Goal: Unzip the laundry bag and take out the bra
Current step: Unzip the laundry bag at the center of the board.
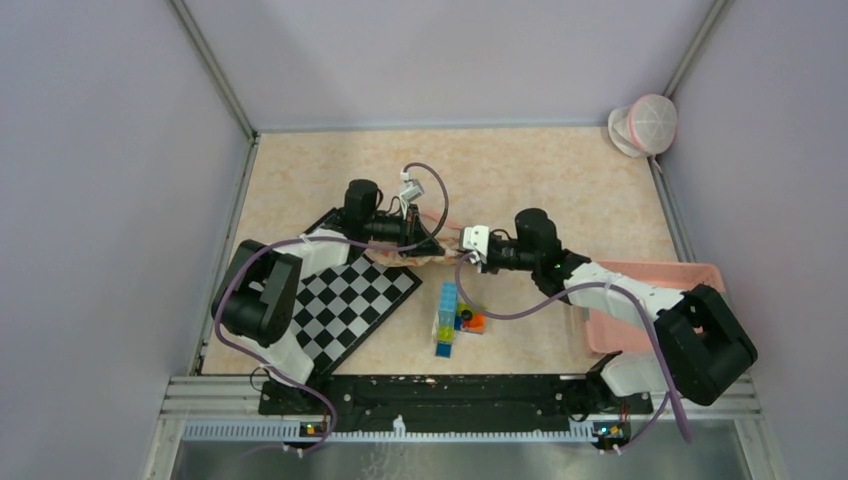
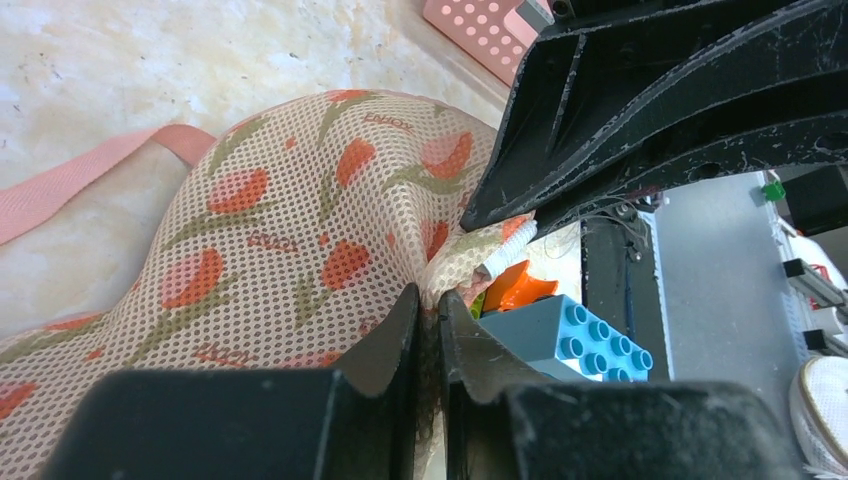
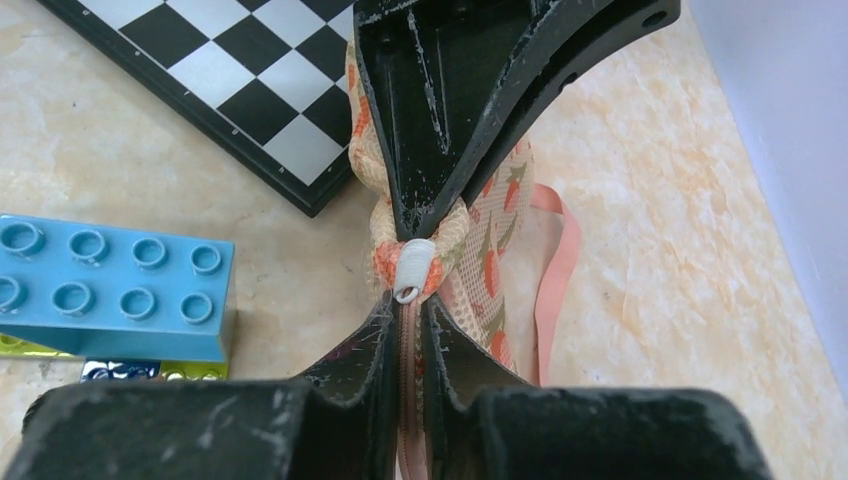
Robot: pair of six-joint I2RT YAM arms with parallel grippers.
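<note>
The laundry bag (image 1: 437, 250) is cream mesh with orange flowers and lies mid-table between both grippers. My left gripper (image 2: 428, 300) is shut on a fold of its mesh (image 2: 300, 230). My right gripper (image 3: 405, 310) is shut on the pink zipper tape. The white zipper pull (image 3: 412, 268) sits just past its fingertips. The left gripper's black fingers (image 3: 470, 100) pinch the bag right beyond that pull. A pink strap (image 3: 555, 270) trails from the bag. The bra is hidden.
A checkerboard (image 1: 350, 300) lies under the left arm. Stacked toy bricks (image 1: 450, 315) sit just in front of the bag, the blue brick (image 3: 110, 290) close to my right fingers. A pink tray (image 1: 650, 300) is under the right arm. A white-pink mesh item (image 1: 645, 125) stands in the back right corner.
</note>
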